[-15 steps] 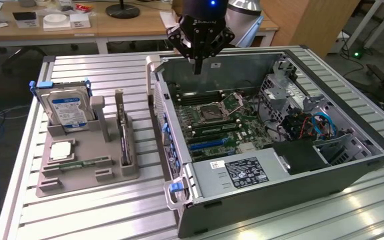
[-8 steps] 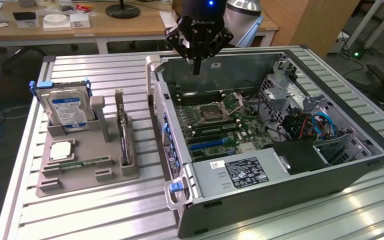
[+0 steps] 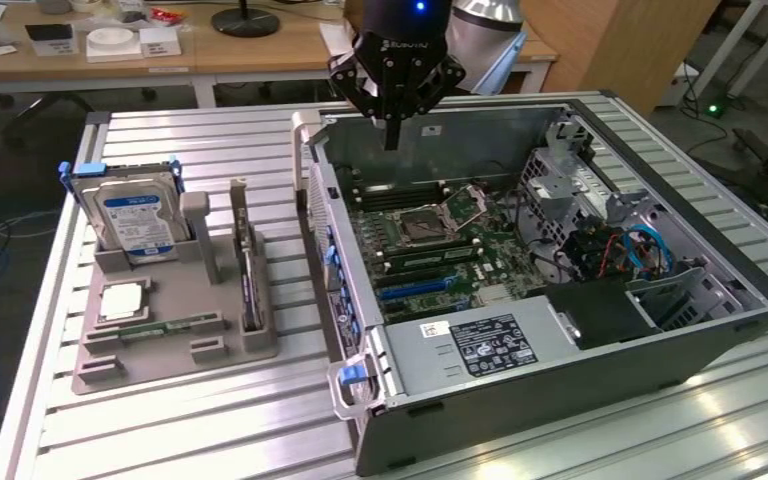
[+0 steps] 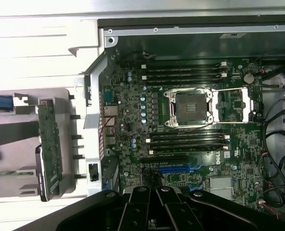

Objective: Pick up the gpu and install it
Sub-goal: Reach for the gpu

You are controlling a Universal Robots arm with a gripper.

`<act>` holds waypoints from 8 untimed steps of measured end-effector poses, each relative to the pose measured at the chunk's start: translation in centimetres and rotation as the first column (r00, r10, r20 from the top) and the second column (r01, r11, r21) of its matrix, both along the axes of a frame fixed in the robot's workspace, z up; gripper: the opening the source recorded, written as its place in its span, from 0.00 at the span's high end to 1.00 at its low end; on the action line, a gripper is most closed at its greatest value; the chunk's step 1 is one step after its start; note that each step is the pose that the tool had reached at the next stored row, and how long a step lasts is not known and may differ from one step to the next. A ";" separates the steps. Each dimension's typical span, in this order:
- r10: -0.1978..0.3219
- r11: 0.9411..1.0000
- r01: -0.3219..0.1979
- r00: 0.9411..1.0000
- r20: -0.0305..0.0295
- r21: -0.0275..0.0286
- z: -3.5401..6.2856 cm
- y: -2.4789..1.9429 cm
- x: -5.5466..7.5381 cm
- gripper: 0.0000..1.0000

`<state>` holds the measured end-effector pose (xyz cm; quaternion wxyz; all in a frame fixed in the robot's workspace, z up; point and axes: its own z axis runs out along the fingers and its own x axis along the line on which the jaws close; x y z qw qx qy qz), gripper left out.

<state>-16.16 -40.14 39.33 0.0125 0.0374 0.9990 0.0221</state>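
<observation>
Our gripper [image 3: 391, 135] hangs above the open case [image 3: 598, 372] with jaws closed and empty, well away from the upright gpu [image 3: 240, 255].

In the wrist view, a white "DELL" mark [image 4: 227, 156] stood printed on the green motherboard [image 4: 128, 110], just beside the end of one bank of black memory slots [image 4: 188, 140]. In the exterior view, the black sticker with white print [image 3: 502, 342] on the grey power-supply box, lower middle of the frame, was too fine to read. So were the blue-and-white label [image 3: 141, 218] on the silver hard drive at left and the pale lettering [image 3: 398, 46] on the black gripper [image 3: 391, 140] at top middle.
</observation>
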 end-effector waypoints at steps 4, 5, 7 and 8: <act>0.000 1.000 0.000 1.000 0.000 0.000 0.00 -0.08 -0.1 0.89; 0.000 1.000 0.000 1.000 0.000 0.000 0.00 -0.09 -0.1 0.89; 0.000 1.000 0.000 1.000 0.000 0.000 0.00 -0.12 -0.2 0.89; 0.000 1.000 0.000 1.000 0.000 0.000 0.00 -0.13 -0.2 0.89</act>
